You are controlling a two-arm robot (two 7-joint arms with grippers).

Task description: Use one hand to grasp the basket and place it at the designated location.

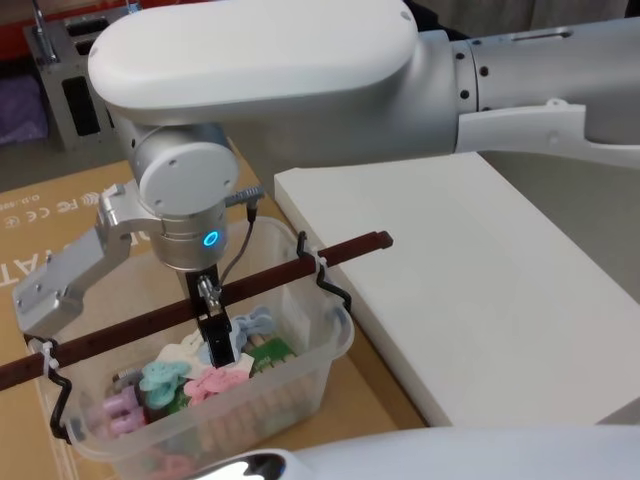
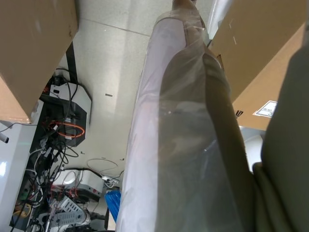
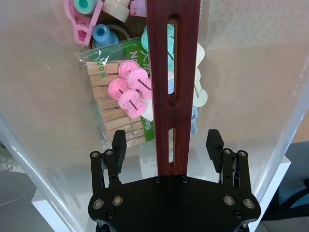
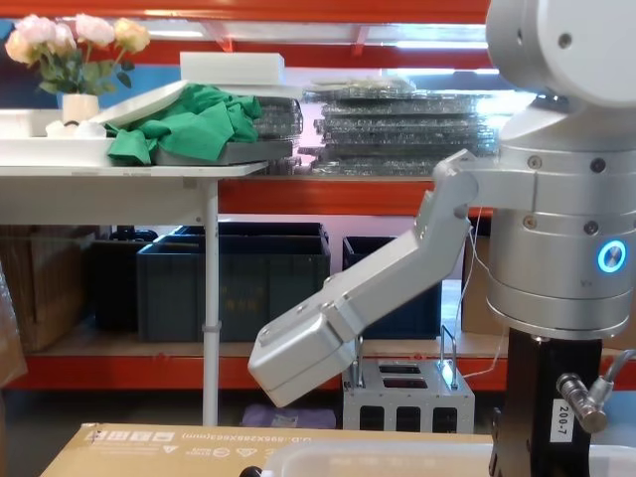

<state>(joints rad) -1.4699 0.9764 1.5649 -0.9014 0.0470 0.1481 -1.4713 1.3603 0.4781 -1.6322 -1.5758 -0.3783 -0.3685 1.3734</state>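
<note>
this looks like a robot test bay set up in a storeroom or workshop, not a home. across the room stands heavy racking with orange-red steel beams (image 4: pixel 298 197); dark blue crates (image 4: pixel 234 278) sit along its lower shelf and stacks of plastic-wrapped trays (image 4: pixel 407 129) fill the shelf above. a plain white table (image 4: pixel 119 171) in front of the racking carries a heap of green cloth (image 4: pixel 189 124), with a vase of flowers (image 4: pixel 75 40) at its left end. a slotted metal block (image 4: pixel 407 393) stands on the floor. flattened cardboard (image 1: pixel 60 210) covers the work surface, and on the pale floor (image 2: pixel 116 63) lies a tangle of cables (image 2: pixel 53 154) around a grey electronics box (image 2: pixel 72 104), with cardboard boxes (image 2: pixel 34 43) close by.
</note>
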